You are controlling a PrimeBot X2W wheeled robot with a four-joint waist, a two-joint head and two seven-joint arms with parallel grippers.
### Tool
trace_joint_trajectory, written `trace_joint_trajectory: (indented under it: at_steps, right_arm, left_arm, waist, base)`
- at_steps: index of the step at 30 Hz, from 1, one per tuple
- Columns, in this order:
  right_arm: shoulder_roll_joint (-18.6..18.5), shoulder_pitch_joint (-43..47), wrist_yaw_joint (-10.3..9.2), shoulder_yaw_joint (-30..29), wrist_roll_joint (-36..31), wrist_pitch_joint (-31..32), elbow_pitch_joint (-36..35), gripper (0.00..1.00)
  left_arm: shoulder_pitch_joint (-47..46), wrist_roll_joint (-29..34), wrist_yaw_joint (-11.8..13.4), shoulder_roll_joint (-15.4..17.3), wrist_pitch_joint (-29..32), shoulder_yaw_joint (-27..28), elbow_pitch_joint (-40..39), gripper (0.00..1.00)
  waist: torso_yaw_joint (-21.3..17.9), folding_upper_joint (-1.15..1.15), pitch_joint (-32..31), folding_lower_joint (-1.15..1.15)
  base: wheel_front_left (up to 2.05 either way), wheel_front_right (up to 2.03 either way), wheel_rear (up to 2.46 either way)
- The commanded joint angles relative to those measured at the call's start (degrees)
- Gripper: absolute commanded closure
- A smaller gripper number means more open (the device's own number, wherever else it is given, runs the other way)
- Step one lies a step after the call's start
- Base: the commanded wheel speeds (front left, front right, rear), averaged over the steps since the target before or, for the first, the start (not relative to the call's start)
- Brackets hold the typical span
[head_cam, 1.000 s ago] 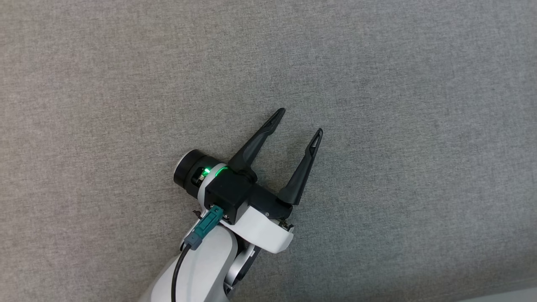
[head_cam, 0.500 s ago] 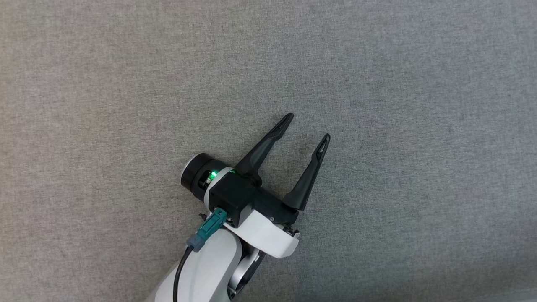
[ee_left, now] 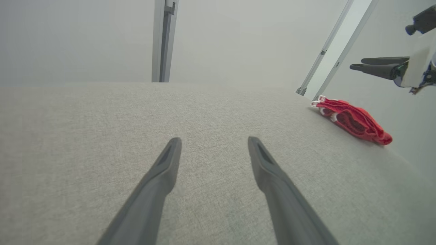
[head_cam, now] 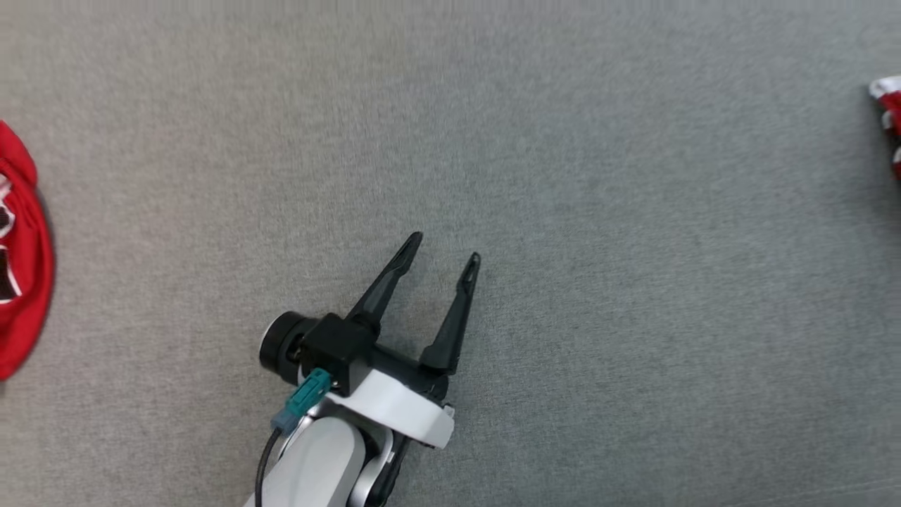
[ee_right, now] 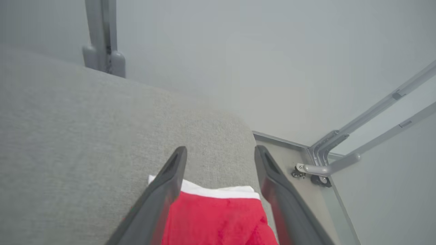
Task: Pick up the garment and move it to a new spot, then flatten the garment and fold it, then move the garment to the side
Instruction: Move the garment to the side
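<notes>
Grey cloth table (head_cam: 633,282); left tool (head_cam: 445,246) open, right tool (ee_right: 220,148) open over red garment (ee_right: 218,217).

I can't read any txt, label, brand or no. in my views. Closest thing is a black & white print on the red garment (head_cam: 35,282) at the left edge of the head view. It's cut off by the frame & blurred, so illegible to me.
</notes>
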Motion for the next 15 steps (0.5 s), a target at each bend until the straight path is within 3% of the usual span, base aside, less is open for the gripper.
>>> trace_joint_trajectory:
  at_steps: [1, 9, 15]
  right_arm:
    - [0.38, 0.64, -0.04, -1.23, -0.57, -0.15, -1.51, 0.00]
    - [5.78, 10.88, -0.04, -14.99, -5.51, -0.16, -15.48, 0.00]
    - [11.90, 23.40, -0.03, -29.49, -11.51, -0.16, -24.91, 0.00]
  left_arm:
    - [0.98, -0.28, 0.09, 0.25, 0.07, 0.69, -0.15, 0.00]
    - [7.07, -1.86, 1.69, 0.29, 0.07, 6.59, -2.27, 0.00]
    - [11.25, -2.25, 2.43, 0.26, 0.08, 11.99, -3.95, 0.00]
  waist:
    - [-0.51, 0.00, -4.31, 0.00]
    - [0.55, 0.00, -13.95, 0.00]
    - [2.35, 0.00, -19.46, 0.00]
  base:
    - [0.00, 0.00, 0.00]
    - [0.00, 0.00, 0.00]
    - [0.00, 0.00, 0.00]
